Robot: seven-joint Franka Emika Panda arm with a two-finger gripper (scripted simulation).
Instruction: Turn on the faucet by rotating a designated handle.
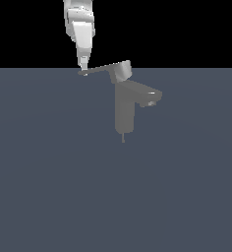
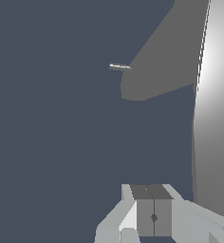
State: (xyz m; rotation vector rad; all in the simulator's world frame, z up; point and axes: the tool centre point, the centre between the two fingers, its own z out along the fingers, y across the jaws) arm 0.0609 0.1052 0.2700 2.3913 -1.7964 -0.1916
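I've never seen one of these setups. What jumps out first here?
A grey faucet stands alone mid-scene on a plain dark floor. A white robot arm comes down from above, its gripper at the far tip of the long thin handle, which points toward the exterior view's left.

The arm descends steeply from above, its tool (image 1: pixel 82 66) pointing straight down, fingers (image 2: pixel 153 217) pressed together.
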